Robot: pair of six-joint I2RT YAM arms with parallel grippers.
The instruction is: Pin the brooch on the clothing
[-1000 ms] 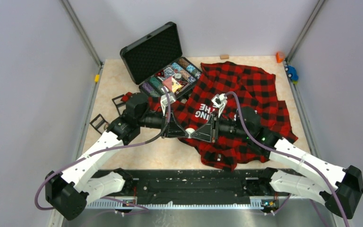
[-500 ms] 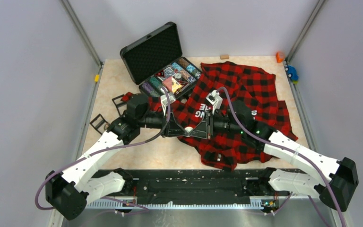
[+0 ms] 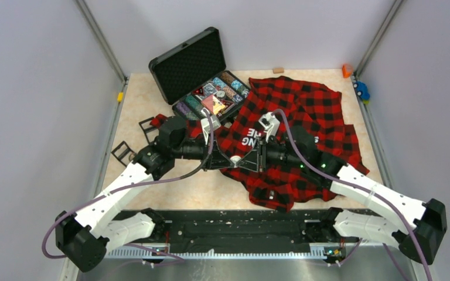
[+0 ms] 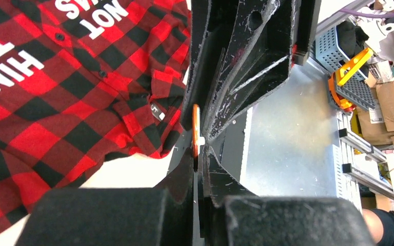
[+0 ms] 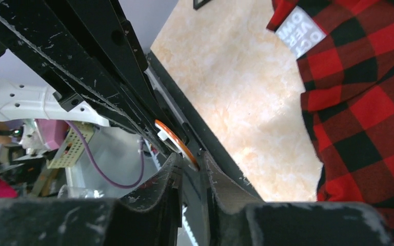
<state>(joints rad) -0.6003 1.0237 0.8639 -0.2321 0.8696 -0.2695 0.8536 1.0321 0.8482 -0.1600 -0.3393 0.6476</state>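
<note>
The brooch (image 3: 234, 160) is a thin orange disc with a white backing, held in the air between both arms' tips. My left gripper (image 3: 229, 159) is shut on it; in the left wrist view the brooch (image 4: 195, 128) shows edge-on at the tips of this gripper (image 4: 200, 154). My right gripper (image 3: 241, 161) meets it from the right. In the right wrist view, the jaws of this gripper (image 5: 191, 160) stand slightly apart with the lower rim of the brooch (image 5: 172, 138) between them. The clothing (image 3: 304, 111), a red-and-black checked shirt (image 5: 364, 102) with white lettering (image 4: 56, 102), lies spread under and behind the grippers.
An open black case (image 3: 190, 64) of assorted brooches stands at the back left, touching the shirt. Two small black stands (image 3: 122, 152) sit left of the left arm. A wooden block (image 3: 278, 70), an orange toy (image 3: 347, 71) and a blue toy (image 3: 361, 91) lie along the far edges.
The right arm has barely moved, and its tips still meet the left gripper. Its jaws have since parted a little. The left arm has barely moved.
</note>
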